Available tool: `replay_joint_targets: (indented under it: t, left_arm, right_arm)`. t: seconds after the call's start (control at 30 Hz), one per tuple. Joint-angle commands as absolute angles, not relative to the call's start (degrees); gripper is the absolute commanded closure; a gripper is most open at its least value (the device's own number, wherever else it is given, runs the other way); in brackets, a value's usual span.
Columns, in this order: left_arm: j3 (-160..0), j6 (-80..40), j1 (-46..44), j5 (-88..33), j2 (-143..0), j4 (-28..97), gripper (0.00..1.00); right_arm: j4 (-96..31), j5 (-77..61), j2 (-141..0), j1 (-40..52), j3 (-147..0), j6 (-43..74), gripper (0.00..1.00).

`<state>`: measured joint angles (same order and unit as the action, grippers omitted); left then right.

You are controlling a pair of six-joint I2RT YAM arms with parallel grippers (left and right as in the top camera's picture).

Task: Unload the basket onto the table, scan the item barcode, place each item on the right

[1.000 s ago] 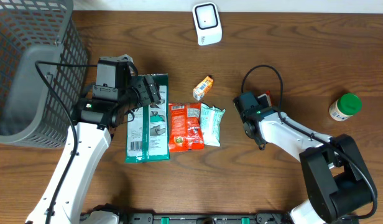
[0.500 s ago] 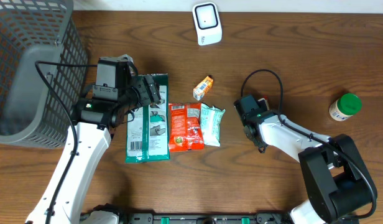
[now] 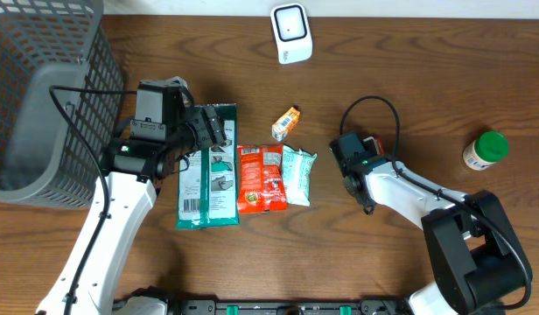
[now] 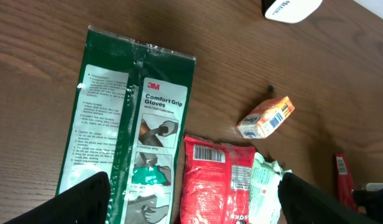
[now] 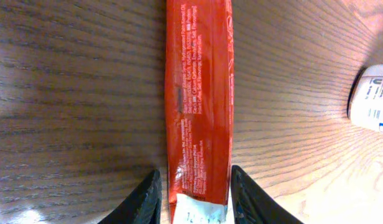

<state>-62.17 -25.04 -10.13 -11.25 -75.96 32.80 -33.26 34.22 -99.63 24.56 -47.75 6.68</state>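
A long red stick packet [image 5: 198,93] lies flat on the wood. My right gripper [image 5: 194,199] is open, its two black fingers straddling the packet's near end with a white label between them. In the overhead view this gripper [image 3: 373,144] sits right of centre. My left gripper [image 4: 194,202] hangs open above a green glove package [image 4: 129,124] and a red pouch [image 4: 213,180] with a barcode at its top. The white scanner [image 3: 291,33] stands at the table's far edge.
A small orange box [image 3: 287,122] and a white-green pouch [image 3: 298,175] lie beside the red pouch. A green-capped bottle [image 3: 485,150] lies at the right. A grey wire basket [image 3: 42,105] fills the far left corner.
My right gripper's jaws have parted from shut, and its wrist shifted slightly. The left arm and the items have not moved.
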Motion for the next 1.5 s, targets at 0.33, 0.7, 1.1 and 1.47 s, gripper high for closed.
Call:
replay_joint_targets:
  t: [0.33, 0.7, 1.1, 1.47]
  left_arm:
    - [-62.59, -24.08, -9.93, -11.09, -76.03, 32.77, 0.14]
    - [-62.59, -24.08, -9.93, -11.09, -76.03, 32.80, 0.14]
    - [-62.59, -24.08, -9.93, -11.09, -76.03, 32.77, 0.14]
    - [-62.59, -24.08, -9.93, -11.09, -76.03, 32.77, 0.14]
  right_arm:
    - [-36.80, 25.58, -99.29, 25.21, -52.93, 7.68, 0.58]
    - [-48.51, 0.23, -96.66, 10.72, -63.75, 7.73, 0.54]
    - [-43.53, -30.20, -96.68, -12.67, -55.90, 3.97, 0.63]
    - [-26.22, -36.10, -96.68, -12.67, -42.70, 5.76, 0.70]
